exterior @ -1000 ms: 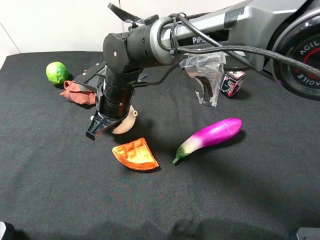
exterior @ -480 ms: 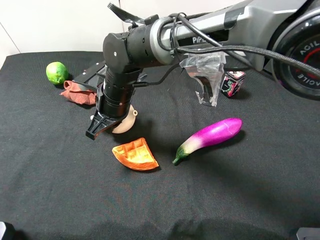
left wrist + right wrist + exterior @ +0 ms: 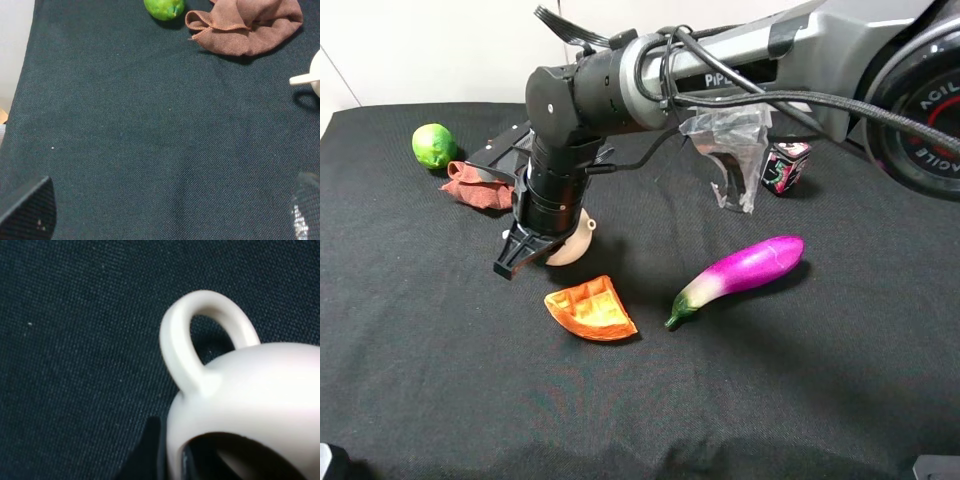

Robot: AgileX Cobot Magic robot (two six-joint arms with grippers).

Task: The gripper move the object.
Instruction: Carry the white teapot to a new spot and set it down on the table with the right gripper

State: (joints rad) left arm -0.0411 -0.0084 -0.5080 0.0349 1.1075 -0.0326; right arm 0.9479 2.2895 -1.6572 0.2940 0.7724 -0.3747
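Note:
The cream-white teapot [image 3: 570, 240] sits on the black cloth, mostly hidden under my right gripper [image 3: 533, 250], which reaches across from the right. In the right wrist view the teapot [image 3: 250, 390] fills the frame with its loop handle up, and a black finger [image 3: 150, 450] lies against its rim beside the dark opening; the gripper looks shut on the rim. My left gripper [image 3: 167, 215] is open and empty, its fingertips at the frame's corners; the teapot's spout [image 3: 305, 79] shows at that view's edge.
A green lime [image 3: 434, 145] and a crumpled brown cloth [image 3: 475, 185] lie at the far left. An orange waffle piece [image 3: 591, 309] lies just in front of the teapot, a purple eggplant [image 3: 745, 272] to its right, and a small patterned cube [image 3: 783, 166] behind.
My right gripper and the teapot have stayed in practically the same place. Nothing else has moved either.

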